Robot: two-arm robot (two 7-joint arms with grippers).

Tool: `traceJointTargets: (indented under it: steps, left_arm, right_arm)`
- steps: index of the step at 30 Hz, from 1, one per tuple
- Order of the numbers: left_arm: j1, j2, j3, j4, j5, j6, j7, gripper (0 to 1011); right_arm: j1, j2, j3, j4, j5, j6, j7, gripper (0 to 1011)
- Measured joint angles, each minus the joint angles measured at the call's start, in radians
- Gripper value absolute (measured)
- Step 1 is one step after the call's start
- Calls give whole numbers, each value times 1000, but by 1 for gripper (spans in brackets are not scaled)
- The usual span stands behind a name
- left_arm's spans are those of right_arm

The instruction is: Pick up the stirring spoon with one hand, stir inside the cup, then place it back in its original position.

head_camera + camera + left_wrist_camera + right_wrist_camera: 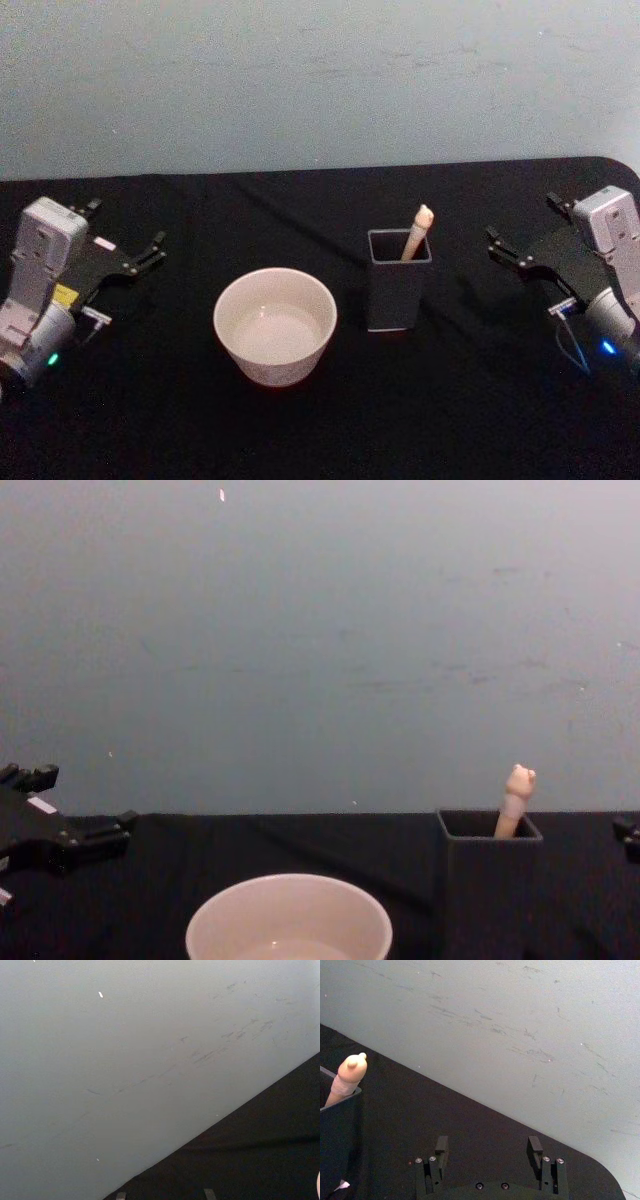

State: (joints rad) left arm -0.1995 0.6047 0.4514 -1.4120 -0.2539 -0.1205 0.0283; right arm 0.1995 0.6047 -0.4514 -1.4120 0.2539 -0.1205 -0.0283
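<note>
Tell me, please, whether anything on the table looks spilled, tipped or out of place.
Nothing stands out. The cup stands upright, the stirring spoon leans handle-up in the dark holder, and the left pincer and right pincer sit open at either side.

the head view looks forward and down from high up onto the black counter, with the cup, the holder, the left claw and the right claw at its side edges. the chest view sits lower and nearer, facing level across the counter toward the wall; both views share the cup, the holder and the stirring spoon. the right wrist view looks past its own claw, close beside the holder. the left wrist view faces the wall at a tilt.
</note>
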Motion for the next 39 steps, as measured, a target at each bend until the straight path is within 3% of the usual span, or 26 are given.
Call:
traceJointTargets:
  steps: [39]
  left_arm:
    - [0, 0, 0, 0, 0, 0, 0, 1001]
  right_arm:
    - [0, 0, 0, 0, 0, 0, 0, 1002]
